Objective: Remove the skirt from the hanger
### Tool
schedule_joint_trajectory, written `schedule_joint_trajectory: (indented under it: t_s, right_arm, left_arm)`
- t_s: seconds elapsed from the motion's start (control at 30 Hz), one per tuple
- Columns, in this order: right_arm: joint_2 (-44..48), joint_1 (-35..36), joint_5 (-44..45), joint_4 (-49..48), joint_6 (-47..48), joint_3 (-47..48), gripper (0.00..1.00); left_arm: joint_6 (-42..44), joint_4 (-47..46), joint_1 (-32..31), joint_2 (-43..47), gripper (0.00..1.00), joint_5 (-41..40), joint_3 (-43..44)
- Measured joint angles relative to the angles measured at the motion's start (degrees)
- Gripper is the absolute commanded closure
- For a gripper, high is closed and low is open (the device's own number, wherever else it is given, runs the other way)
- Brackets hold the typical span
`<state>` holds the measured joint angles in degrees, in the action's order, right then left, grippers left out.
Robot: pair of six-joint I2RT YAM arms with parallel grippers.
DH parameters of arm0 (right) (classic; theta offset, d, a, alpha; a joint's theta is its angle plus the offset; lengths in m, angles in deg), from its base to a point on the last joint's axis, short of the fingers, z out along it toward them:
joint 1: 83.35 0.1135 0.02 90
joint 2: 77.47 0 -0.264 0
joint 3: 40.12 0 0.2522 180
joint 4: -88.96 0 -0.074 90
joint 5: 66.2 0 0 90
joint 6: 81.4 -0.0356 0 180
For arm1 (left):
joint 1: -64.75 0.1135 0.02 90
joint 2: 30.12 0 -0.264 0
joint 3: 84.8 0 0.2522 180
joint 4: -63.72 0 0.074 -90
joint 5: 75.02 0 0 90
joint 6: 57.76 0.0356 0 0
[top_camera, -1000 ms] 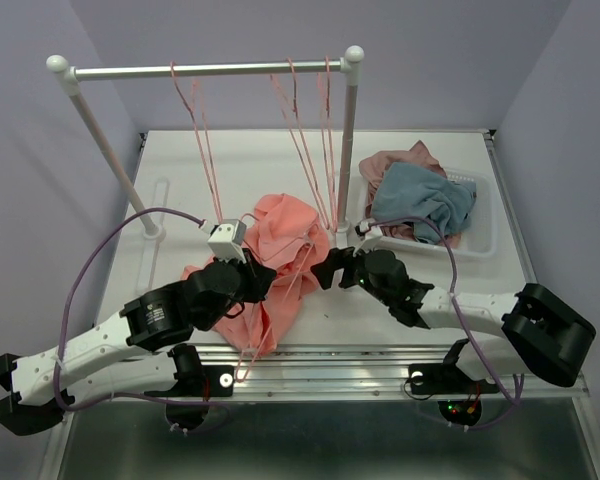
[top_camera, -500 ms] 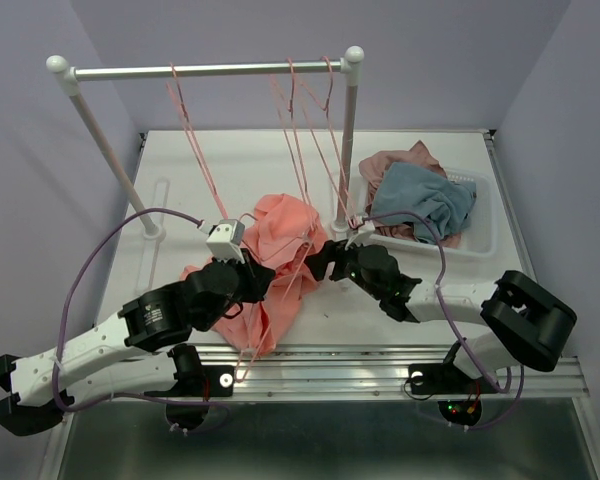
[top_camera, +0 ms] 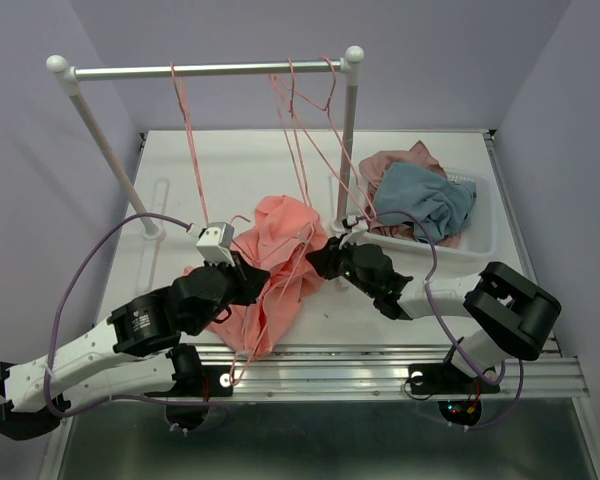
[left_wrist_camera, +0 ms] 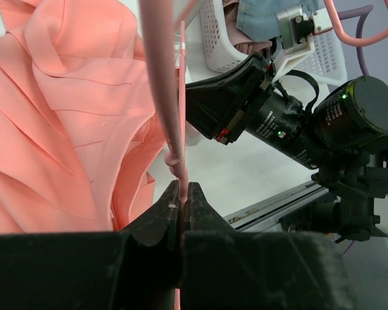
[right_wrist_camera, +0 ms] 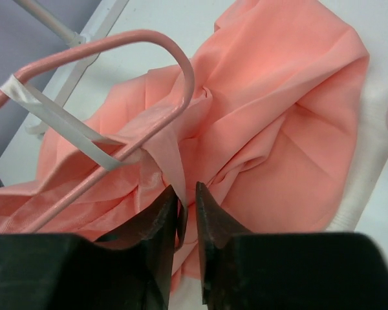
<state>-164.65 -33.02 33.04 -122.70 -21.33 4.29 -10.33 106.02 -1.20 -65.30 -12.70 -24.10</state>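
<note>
**A:** Where is the skirt?

**B:** It lies heaped on the table between the two arms, as it did a second ago. One corner of the pink hanger rests on its folds, with white tape tied across that corner.

**A:** What has changed, then?

**B:** Mostly the right arm. A second ago the right gripper stood just off the cloth's right edge with its fingers spread wide. It has since pushed in to the left, and the arm's elbow has swung inward with it. The fingers are now drawn nearly together, with a narrow band of the salmon cloth caught between them.

**A:** And the left?

**B:** The left gripper stays pressed together, pinching a thin pink strand that runs up out of its jaws, with a small twist just above the tips. That arm has drifted a little to the left.

**A:** Anything else moved?

**B:** The pink lines hanging from the right of the rail slant more than before. The white basket on the right sits where it was.
</note>
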Motion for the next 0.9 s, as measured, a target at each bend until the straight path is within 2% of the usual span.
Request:
schedule_joint_trajectory:
  t_s: [0.1,0.27,0.53,0.9]
  right_arm:
    - [-0.33,0.0,-0.15,-1.01,0.02,0.0,0.99]
    - [-0.48,0.0,-0.17,-1.68,0.15,0.0,0.99]
    - [5.88,0.0,5.18,5.01,0.98,0.79,0.99]
    - [6.19,-2.21,12.02,12.9,0.52,4.63,0.99]
  left_arm:
    - [-0.33,0.07,0.0,0.39,1.0,0.2,-0.76]
    - [-1.09,0.28,0.0,0.42,1.0,0.17,-1.51]
    - [-3.91,3.08,0.0,-1.03,1.0,-1.77,-1.53]
    - [-4.72,7.08,-0.09,1.22,1.0,-1.33,-1.51]
